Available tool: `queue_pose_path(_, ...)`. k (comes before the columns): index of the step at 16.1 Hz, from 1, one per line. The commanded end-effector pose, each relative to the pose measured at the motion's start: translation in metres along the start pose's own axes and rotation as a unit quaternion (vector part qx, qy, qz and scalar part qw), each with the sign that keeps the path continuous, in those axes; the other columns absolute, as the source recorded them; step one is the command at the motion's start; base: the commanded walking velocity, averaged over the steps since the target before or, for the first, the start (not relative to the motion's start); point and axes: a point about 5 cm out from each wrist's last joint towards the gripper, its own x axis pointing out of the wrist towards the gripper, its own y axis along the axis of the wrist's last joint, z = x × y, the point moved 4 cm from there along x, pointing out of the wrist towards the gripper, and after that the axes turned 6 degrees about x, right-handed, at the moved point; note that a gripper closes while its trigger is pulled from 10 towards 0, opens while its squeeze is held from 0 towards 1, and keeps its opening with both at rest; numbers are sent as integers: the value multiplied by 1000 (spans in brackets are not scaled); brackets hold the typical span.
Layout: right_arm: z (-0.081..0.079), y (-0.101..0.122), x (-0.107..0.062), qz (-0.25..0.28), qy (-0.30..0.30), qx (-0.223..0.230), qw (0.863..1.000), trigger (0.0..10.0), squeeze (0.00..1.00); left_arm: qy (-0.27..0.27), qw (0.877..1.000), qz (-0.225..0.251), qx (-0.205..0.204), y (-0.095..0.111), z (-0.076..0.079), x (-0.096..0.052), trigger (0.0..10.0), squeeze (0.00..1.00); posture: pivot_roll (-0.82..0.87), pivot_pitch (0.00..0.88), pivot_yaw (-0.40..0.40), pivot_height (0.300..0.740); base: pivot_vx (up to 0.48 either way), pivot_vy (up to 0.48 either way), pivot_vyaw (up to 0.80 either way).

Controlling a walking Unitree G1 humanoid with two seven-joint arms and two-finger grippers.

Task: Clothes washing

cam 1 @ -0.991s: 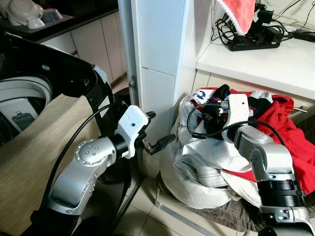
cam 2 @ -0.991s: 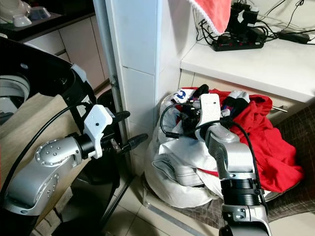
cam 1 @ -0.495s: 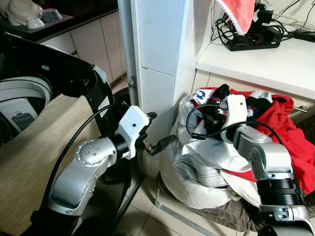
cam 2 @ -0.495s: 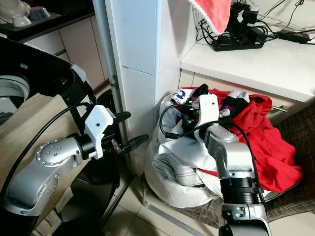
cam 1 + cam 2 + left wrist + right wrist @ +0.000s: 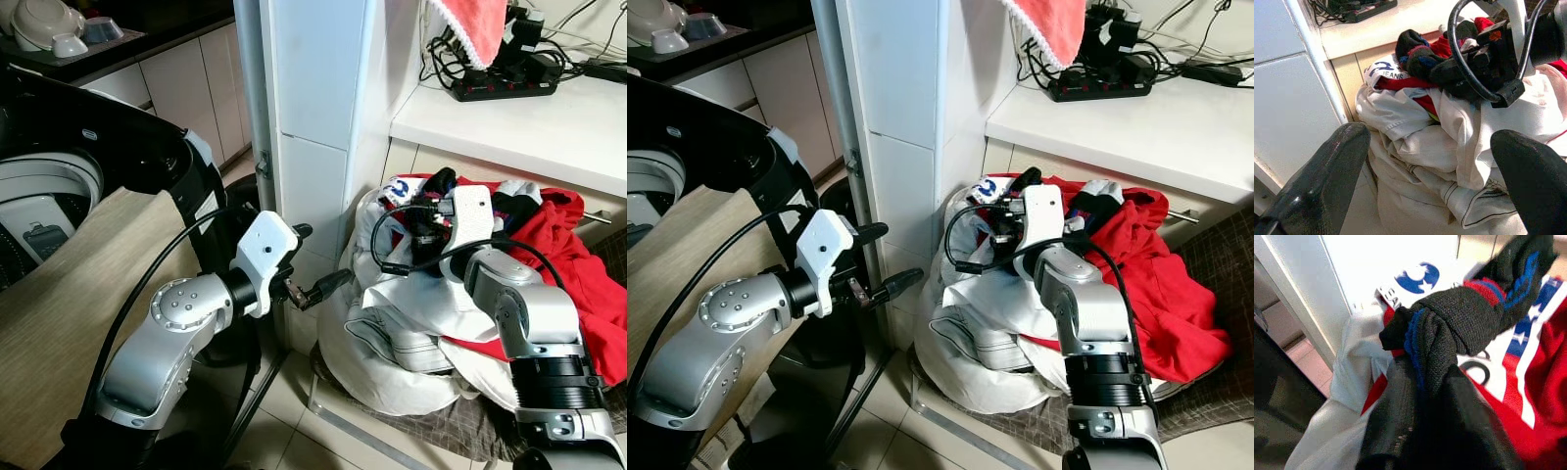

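Here, dark knitted sock with blue and red stripes (image 5: 1449, 328) was clamped in right gripper (image 5: 1014, 227) atop laundry pile (image 5: 411, 323); left gripper (image 5: 312, 262), fingers apart, was held just beside pile's left edge.

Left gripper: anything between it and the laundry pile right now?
Nothing solid. In the left eye view the left gripper hangs open beside the white tiled pillar, a bare gap separating it from the laundry pile; the left wrist view looks straight at it.
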Motion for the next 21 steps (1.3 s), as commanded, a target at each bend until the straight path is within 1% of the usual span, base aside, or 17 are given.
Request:
queue_pose_path(1, 0, 5, 0, 15, -2, -6, 1000, 0, 0, -3, 1000, 0, 1, 1, 3, -1, 10000, 0, -118, 0, 23, 740, 0, 0, 0)
queue_pose_path(5, 0, 8, -2, 36, -8, -20, 999, 0, 0, 23, 1000, 8, -2, 4, -6, 1, 10000, 0, -117, 0, 23, 740, 0, 0, 0)
queue_pose_path(7, 4, 11, -5, 50, -29, -39, 998, 0, 0, 40, 999, 13, 3, 5, -11, 0, 10000, 0, -118, 0, 24, 740, 0, 0, 0)
queue_pose_path(8, 9, 16, -8, 69, -50, -69, 994, 0, 0, 62, 998, 22, -3, 8, -18, 0, 10000, 0, -120, 0, 26, 740, 0, 0, 0)
queue_pose_path(9, 14, 24, -13, 97, -79, -116, 985, 0, 0, 99, 994, 34, -15, 12, -30, 0, 10000, 0, -120, 0, 26, 740, 0, 0, 0)
queue_pose_path(10, 15, 30, -17, 122, -93, -153, 976, 0, 0, 133, 989, 48, -42, 17, -42, 0, 10000, 0, -123, 0, 29, 740, 0, 0, 0)
queue_pose_path(11, 15, 32, -18, 132, -97, -166, 973, 0, 0, 144, 987, 54, -54, 18, -46, 0, 10000, 0, -123, 0, 29, 740, 0, 0, 0)
queue_pose_path(12, 13, 41, -24, 169, -102, -190, 962, 0, 0, 162, 979, 68, -99, 23, -55, 1, 10000, 0, -123, 0, 29, 740, 0, 0, 0)
queue_pose_path(13, 9, 50, -30, 203, -101, -212, 951, 0, 0, 162, 976, 74, -124, 26, -58, 3, 10000, 0, -123, 0, 32, 740, 0, 0, 0)
queue_pose_path(14, 1, 58, -36, 234, -85, -232, 940, 0, 0, 149, 974, 88, -143, 32, -56, 7, 10000, 0, -123, 0, 32, 740, 0, 0, 0)
queue_pose_path(15, -13, 66, -44, 272, -65, -271, 921, 0, 0, 128, 962, 147, -190, 48, -55, 10, 10000, 820, -125, 0, 35, 740, 0, 0, 0)
queue_pose_path(16, -21, 69, -47, 287, -55, -293, 910, 0, 0, 125, 954, 168, -214, 53, -57, 10, 10000, 1000, -127, 0, 35, 740, 0, 0, 0)
queue_pose_path(17, -43, 75, -56, 322, -20, -340, 883, 0, 0, 88, 947, 133, -280, 48, -51, 22, 10000, 1000, -128, 0, 37, 740, 0, 0, 0)
queue_pose_path(18, -52, 77, -60, 336, -3, -351, 874, 0, 0, 76, 934, 127, -326, 47, -50, 26, 10000, 1000, -130, 0, 38, 740, 0, 0, 0)
queue_pose_path(20, -73, 75, -67, 363, 40, -385, 848, 0, 0, 48, 904, 168, -392, 61, -50, 28, 10000, 1000, -131, 0, 35, 740, 0, 0, 0)
queue_pose_path(21, -80, 74, -69, 371, 58, -391, 840, 0, 0, 37, 889, 182, -418, 68, -52, 29, 10000, 1000, -130, 0, 36, 740, 0, 0, 0)
